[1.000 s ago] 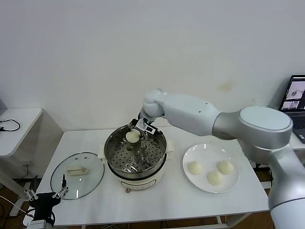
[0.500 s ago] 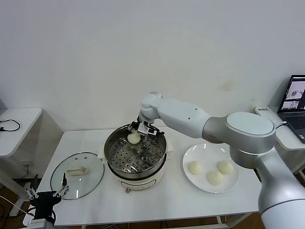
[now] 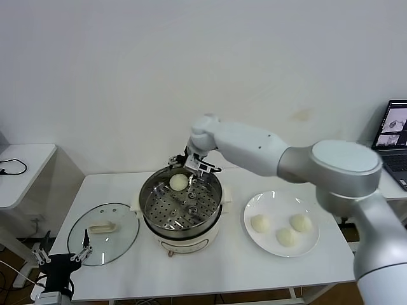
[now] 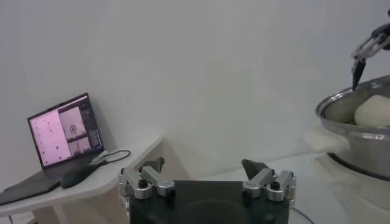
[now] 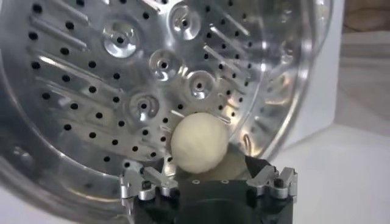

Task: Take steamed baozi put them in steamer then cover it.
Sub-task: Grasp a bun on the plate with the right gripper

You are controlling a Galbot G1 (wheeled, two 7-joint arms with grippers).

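Note:
The steamer (image 3: 181, 210) stands mid-table, a steel basket on a cream base. One baozi (image 3: 179, 182) lies on its perforated floor by the far wall. My right gripper (image 3: 192, 164) hovers just above and behind that bun, open. In the right wrist view the bun (image 5: 198, 144) rests free on the steamer floor (image 5: 122, 91), in front of the open right gripper (image 5: 207, 171). Three more baozi (image 3: 287, 237) sit on the white plate (image 3: 275, 202) at right. My left gripper (image 3: 62, 259) is parked raised at the table's front left, open (image 4: 203, 166) and empty.
The glass lid (image 3: 103, 232) with its cream handle lies flat on the table left of the steamer. A laptop (image 3: 395, 133) sits on a side table at far right. A second small table (image 3: 22, 162) stands at the left.
My right gripper has opened and let go of the baozi, which now lies in the steamer. The gripper has lifted slightly. The left arm has not moved.

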